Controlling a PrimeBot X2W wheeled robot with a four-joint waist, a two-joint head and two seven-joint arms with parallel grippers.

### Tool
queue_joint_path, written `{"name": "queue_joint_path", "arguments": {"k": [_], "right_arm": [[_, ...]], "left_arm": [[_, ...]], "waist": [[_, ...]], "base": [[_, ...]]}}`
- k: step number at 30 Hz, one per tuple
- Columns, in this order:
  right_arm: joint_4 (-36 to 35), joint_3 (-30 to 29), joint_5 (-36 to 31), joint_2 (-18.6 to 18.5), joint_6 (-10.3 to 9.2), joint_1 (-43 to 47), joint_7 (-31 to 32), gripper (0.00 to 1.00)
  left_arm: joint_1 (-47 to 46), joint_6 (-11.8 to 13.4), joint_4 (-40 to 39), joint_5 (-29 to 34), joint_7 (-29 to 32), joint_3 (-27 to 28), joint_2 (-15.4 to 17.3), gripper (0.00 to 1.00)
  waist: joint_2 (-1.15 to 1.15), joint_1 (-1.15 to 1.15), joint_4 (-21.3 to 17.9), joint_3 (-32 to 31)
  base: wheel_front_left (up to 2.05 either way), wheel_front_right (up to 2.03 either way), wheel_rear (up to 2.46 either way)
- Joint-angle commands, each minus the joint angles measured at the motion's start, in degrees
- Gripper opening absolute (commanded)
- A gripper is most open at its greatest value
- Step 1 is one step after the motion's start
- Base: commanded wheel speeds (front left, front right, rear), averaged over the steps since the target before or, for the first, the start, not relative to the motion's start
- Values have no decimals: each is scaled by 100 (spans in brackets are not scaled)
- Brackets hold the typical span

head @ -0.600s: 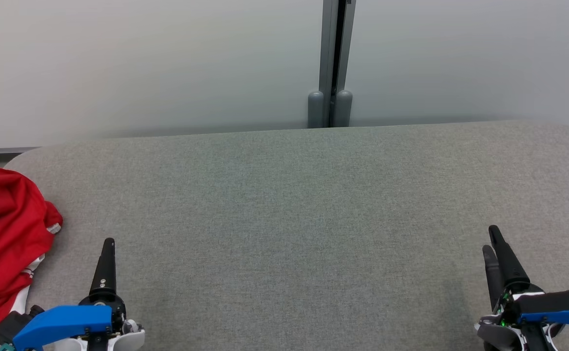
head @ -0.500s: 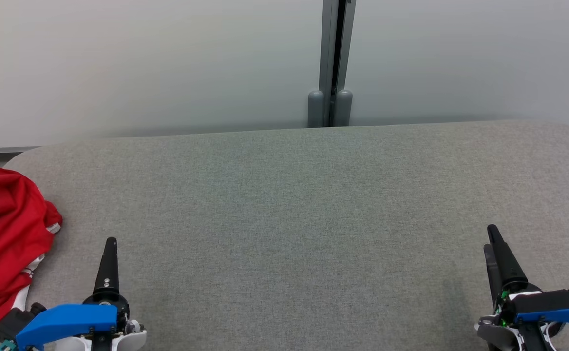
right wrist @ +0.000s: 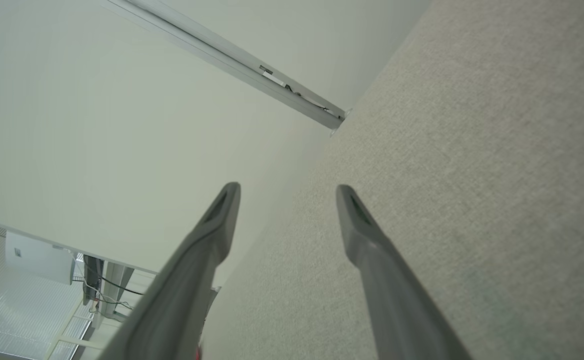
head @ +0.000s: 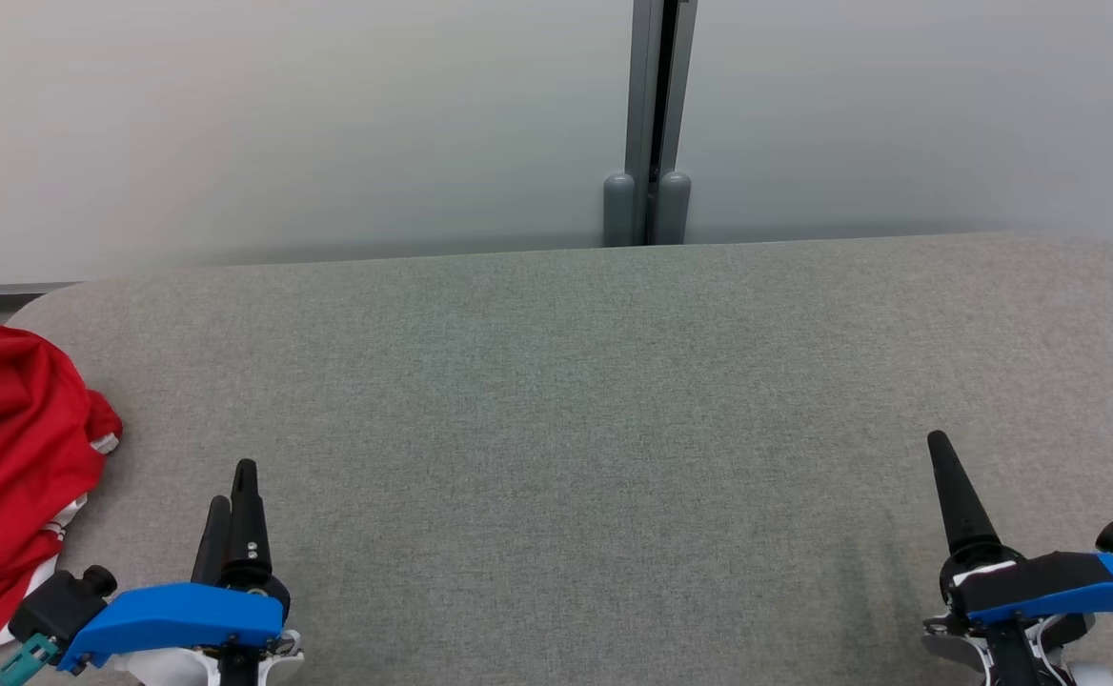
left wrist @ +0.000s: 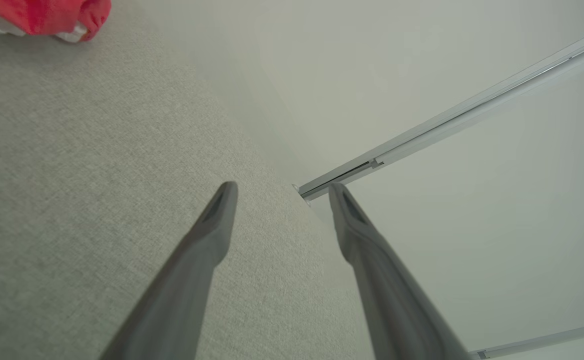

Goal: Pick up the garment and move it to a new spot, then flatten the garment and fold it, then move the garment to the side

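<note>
The garment is a crumpled red cloth with white trim, heaped at the table's left edge; a corner of the garment shows at the top left of the left wrist view. My left gripper hovers low near the front edge, a little to the right of the garment and apart from it, open with nothing between its fingers. My right gripper is at the front right, far from the garment, open and empty, as the spread fingers show in the right wrist view.
The grey felt table stretches between the grippers. A pale wall with a grey vertical post stands right behind its far edge. The table's corners are rounded.
Both grippers have turned about their wrists: the left now shows two fingers edge-on, the right shows one. Each shifted slightly inward. The garment has not moved.
</note>
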Motion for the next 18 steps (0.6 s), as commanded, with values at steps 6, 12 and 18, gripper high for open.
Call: {"name": "queue_joint_path", "arguments": {"k": [6,12,18], "right_arm": [[56,179,-732,-115,10,-233,-190,100],[147,267,-1126,-144,10,-293,-308,100],[236,378,-1495,-185,11,-347,-401,100]], "left_arm": [[-162,62,-8,887,-182,-209,60,100],[-164,127,52,1406,-302,-350,102,100],[-172,202,99,1804,-396,-461,138,100]], "waist": [[0,0,14,11],[0,0,17,32],[0,0,27,51]], "base": [[0,0,0],[0,0,0],[0,0,0]]}}
